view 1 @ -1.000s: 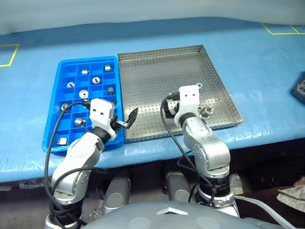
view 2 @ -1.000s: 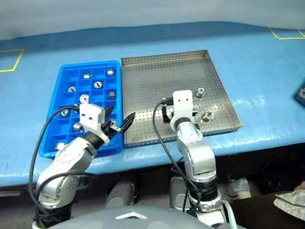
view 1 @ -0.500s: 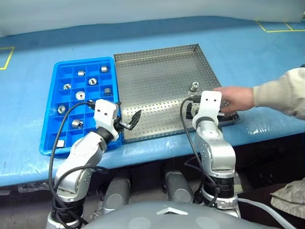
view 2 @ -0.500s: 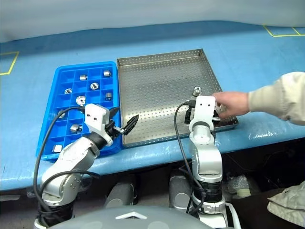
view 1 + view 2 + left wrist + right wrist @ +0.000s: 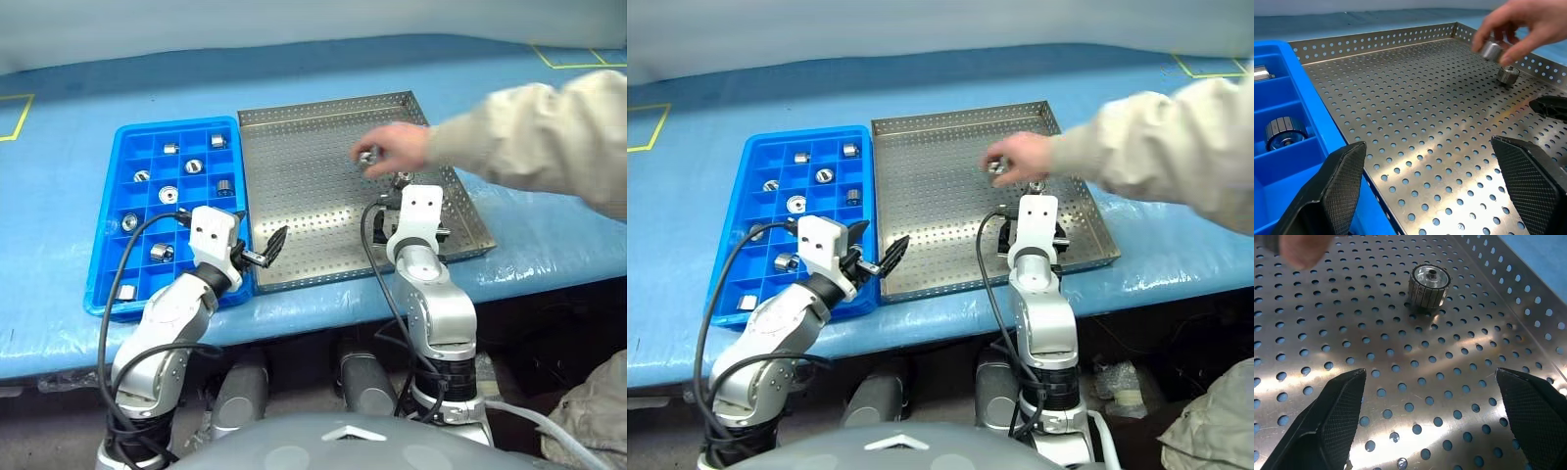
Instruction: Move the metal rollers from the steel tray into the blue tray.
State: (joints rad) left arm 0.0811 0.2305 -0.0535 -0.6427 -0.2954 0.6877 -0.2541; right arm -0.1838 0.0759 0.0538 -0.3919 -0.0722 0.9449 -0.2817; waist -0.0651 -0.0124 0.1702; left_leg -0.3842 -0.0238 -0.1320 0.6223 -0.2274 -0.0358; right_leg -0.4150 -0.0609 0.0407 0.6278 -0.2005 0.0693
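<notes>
- Over the steel tray [image 5: 313, 186], a person's hand [image 5: 397, 149] holds one metal roller [image 5: 1492, 49]; another roller [image 5: 1429, 285] stands on it.
- Other rollers [image 5: 168, 195] sit in the blue tray [image 5: 108, 245].
- Left claw [image 5: 1435, 188] and right claw [image 5: 1437, 418] gape, empty.

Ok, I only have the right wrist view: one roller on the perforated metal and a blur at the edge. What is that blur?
Observer: A person's hand reaching over the steel tray, pinching a second roller.
Operator: Where's my left claw?
Observer: The left claw is open, low over the steel tray's near left part, holding nothing.
Operator: And the blue tray?
Observer: The blue tray sits against the steel tray's left side, with several rollers in separate compartments.
</notes>
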